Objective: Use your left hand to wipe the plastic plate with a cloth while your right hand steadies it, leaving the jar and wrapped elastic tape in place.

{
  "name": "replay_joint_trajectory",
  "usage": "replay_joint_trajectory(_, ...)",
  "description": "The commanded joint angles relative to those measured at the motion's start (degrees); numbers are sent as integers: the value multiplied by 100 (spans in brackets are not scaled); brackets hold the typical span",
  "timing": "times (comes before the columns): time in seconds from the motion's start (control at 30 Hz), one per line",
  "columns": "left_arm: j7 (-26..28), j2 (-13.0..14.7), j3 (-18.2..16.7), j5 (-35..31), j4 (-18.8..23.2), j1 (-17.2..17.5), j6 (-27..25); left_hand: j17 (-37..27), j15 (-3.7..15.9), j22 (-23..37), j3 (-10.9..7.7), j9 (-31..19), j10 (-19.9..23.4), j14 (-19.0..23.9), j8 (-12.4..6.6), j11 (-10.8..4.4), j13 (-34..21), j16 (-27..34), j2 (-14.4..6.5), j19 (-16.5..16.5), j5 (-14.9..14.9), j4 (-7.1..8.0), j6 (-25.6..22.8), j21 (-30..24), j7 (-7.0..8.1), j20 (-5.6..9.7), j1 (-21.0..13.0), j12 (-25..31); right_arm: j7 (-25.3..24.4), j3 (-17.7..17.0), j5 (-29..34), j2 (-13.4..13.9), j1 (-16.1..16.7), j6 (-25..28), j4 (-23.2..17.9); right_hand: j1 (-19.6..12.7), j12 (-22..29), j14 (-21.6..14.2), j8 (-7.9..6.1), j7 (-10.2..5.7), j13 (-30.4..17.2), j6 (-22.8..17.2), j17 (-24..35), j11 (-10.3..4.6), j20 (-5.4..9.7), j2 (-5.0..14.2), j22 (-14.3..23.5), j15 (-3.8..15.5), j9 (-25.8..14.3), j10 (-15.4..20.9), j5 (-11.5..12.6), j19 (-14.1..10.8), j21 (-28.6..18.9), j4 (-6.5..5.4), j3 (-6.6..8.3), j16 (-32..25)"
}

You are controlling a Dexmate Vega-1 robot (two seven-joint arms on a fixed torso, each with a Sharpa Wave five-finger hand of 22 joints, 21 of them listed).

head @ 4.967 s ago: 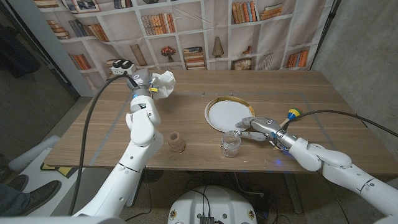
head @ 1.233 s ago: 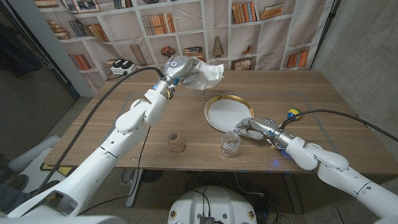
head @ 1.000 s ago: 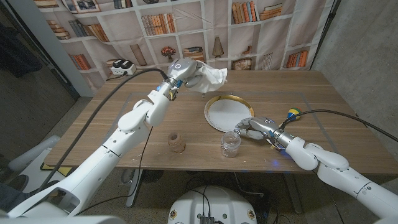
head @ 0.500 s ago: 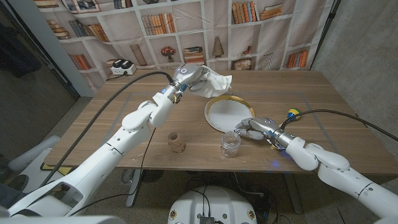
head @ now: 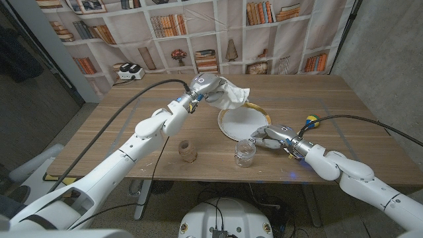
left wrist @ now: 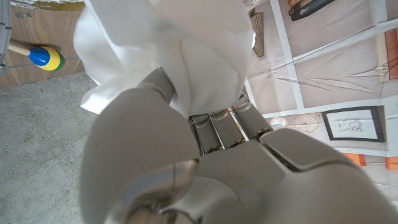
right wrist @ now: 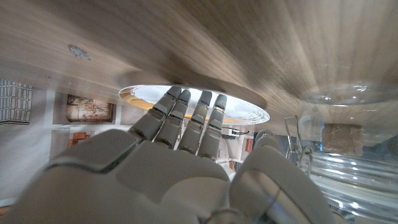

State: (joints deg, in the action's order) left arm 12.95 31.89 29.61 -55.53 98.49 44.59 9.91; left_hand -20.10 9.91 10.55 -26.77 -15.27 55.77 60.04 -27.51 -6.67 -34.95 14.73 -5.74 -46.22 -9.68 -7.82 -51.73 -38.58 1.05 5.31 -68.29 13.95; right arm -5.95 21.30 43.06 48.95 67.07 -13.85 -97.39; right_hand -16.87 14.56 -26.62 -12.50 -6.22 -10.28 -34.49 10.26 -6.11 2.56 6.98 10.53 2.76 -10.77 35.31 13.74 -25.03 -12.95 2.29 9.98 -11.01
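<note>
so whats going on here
The left hand holds a white cloth over the far rim of the plastic plate, about to wipe it. The right hand rests at the plate's near edge, fingers against the rim. A glass jar and the wrapped elastic tape stand untouched nearer the robot.

Left arm is reaching diagonally from the lower left corner of the head view up to the upper middle, its left hand (head: 206,84) gripping a white cloth (head: 231,96), with the fingers (left wrist: 219,127) closing on the fabric in the left wrist view. Right arm is coming in from the lower right corner and lying low across the right-centre of the frame, the right hand (head: 269,137) sitting just right of centre. In the right wrist view its fingers (right wrist: 186,124) are stretching out straight and close together, holding the plate steady by its rim.
</note>
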Motion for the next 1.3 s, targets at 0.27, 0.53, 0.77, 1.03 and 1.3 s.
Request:
replay_joint_trajectory(0.27,-445,-175,418,32,-592,-437,261,-33,264,13,-85,16,253,-18,-45,-225,-24,18,-2,44,-42,35,-141,-50,-74,119,-6,-1,68,108,109,51,-212,-174,64,-5,20,-72,8,-6,-31,-54,13,19,443,48,31,557,-20,96,-14,-73,15,-3,50,11)
replay_joint_trajectory(0.53,-651,-242,573,-45,-804,-640,310,-43,262,14,-88,48,284,-55,-68,-216,14,1,20,91,-40,26,-232,-59,-62,110,-4,-27,36,82,89,20,-203,-128,78,-6,14,-87,14,-5,-31,-60,13,25,442,49,31,544,-20,106,-20,-80,18,-4,55,9)
replay_joint_trajectory(0.77,-1022,-274,752,-130,-928,-870,389,-56,256,14,-93,87,313,-80,-90,-206,60,-8,45,130,-39,12,-328,-70,-33,85,-11,-59,41,65,47,6,-179,-106,76,-5,8,-94,19,-8,-31,-66,13,9,442,50,32,549,-21,110,-26,-86,20,-5,59,10)
replay_joint_trajectory(1.03,-1103,-313,899,-314,-1022,-1000,409,-72,249,14,-98,129,341,-115,-95,-193,91,-18,61,162,-37,4,-383,-82,-19,77,-18,-80,42,94,80,12,-178,-132,58,-5,3,-100,25,-12,-32,-70,13,-1,442,50,32,553,-21,119,-31,-96,20,-6,63,11)
replay_joint_trajectory(1.3,-737,-367,1013,-633,-1131,-993,291,-84,268,15,-101,184,435,-7,-82,-214,144,21,94,113,-38,-6,-413,-134,-1,103,-25,-86,44,86,82,22,-154,-122,11,-3,-1,-104,28,-16,-32,-76,14,4,443,50,32,556,-21,128,-36,-101,22,-8,67,13)
